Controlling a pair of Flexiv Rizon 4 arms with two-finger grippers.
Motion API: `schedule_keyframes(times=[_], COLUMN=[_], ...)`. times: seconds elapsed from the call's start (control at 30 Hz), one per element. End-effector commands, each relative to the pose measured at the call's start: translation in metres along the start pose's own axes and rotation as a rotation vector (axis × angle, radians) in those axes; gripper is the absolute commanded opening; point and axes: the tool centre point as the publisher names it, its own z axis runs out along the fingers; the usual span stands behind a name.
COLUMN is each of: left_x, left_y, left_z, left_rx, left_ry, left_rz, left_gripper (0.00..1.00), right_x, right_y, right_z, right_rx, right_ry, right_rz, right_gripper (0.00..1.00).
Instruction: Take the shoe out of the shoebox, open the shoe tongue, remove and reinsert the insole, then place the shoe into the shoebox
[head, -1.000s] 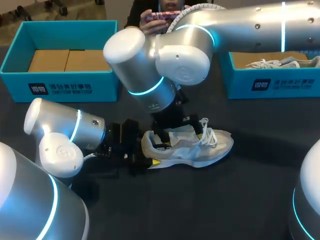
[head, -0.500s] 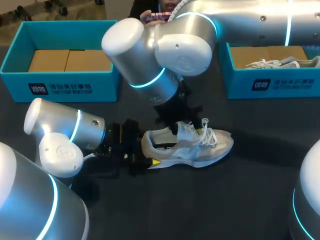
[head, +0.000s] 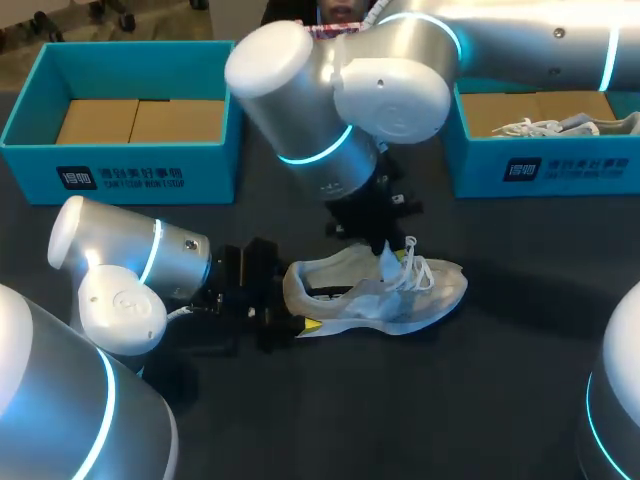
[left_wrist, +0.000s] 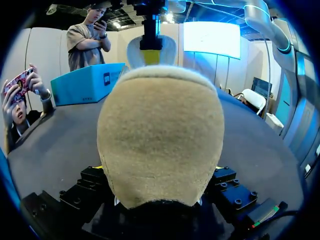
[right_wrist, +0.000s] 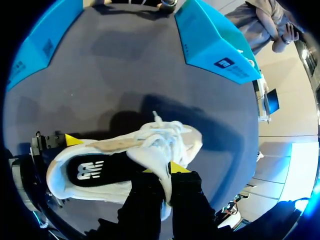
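1. Dark tabletop (head: 520, 400) under everything. An empty teal shoebox (head: 120, 170) sits well back from the heel end of the shoe (head: 410, 300).
2. Left pincer (head: 292, 305) is at the shoe's heel, clamping it from both sides. So the shoe is out of its box, lying on the tabletop and braced.
3. Insole (right_wrist: 100, 170) looks to be inside the shoe, not pulled yet.
4. Right pincer (right_wrist: 165, 169) is over the shoe's middle, pinched on the tongue (right_wrist: 161, 157) right by the laces (head: 415, 265).
5. Second shoebox (head: 540, 170), well past the shoe's toe, holds another shoe (head: 560, 126).
6. My worry is that thin tongue fabric slipping out of the pinch. A hard upward pull could also yank the heel loose from the left pincer and tip the shoe. Laces snagging a fingertip wouldn't help either.
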Motion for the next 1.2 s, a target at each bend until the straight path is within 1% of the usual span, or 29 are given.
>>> schedule_keyframes(times=[0.03,0.27,0.4,0.53,0.77,0.8,0.83,0.87,0.93,1.0,1.03,1.13,1.17,1.2], left_x=[-0.002,-0.002,-0.002,-0.002,-0.002,-0.002,-0.002,-0.002,-0.002,-0.002,-0.002,-0.002,-0.002,-0.002], left_y=[0.01,0.01,0.01,0.01,0.01,0.01,0.01,0.01,0.01,0.01,0.01,0.01,0.01,0.01], left_z=[0.005,0.005,0.005,0.005,0.005,0.005,0.005,0.005,0.005,0.005,0.005,0.005,0.005,0.005], left_rx=[-0.004,-0.004,-0.004,-0.004,-0.004,-0.004,-0.004,-0.004,-0.004,-0.004,-0.004,-0.004,-0.004,-0.004], left_ry=[-0.001,-0.001,-0.001,-0.001,-0.001,-0.001,-0.001,-0.001,-0.001,-0.001,-0.001,-0.001,-0.001,-0.001], left_rz=[-0.001,-0.001,-0.001,-0.001,-0.001,-0.001,-0.001,-0.001,-0.001,-0.001,-0.001,-0.001,-0.001,-0.001], left_gripper=[0.0,0.0,0.0,0.0,0.0,0.0,0.0,0.0,0.0,0.0,0.0,0.0,0.0,0.0], right_x=[-0.022,-0.043,-0.056,-0.062,-0.065,-0.065,-0.065,-0.064,-0.063,-0.063,-0.063,-0.063,-0.063,-0.064], right_y=[0.003,0.006,0.006,0.007,0.01,0.01,0.01,0.009,0.009,0.009,0.009,0.008,0.008,0.009], right_z=[0.007,0.02,0.034,0.047,0.072,0.075,0.078,0.081,0.085,0.09,0.092,0.095,0.096,0.096], right_rx=[-0.006,-0.012,-0.015,-0.026,-0.033,-0.03,-0.032,-0.03,-0.027,-0.022,-0.019,-0.016,-0.012,-0.008], right_ry=[0.052,0.059,0.07,0.079,0.101,0.112,0.119,0.122,0.128,0.129,0.134,0.136,0.136,0.134], right_rz=[-0.015,-0.038,-0.043,-0.039,-0.052,-0.049,-0.048,-0.048,-0.048,-0.047,-0.043,-0.036,-0.033,-0.032], right_gripper=[0.0,0.0,0.0,0.0,0.0,0.05,0.23,0.32,0.38,0.4,0.45,0.49,0.55,0.67])
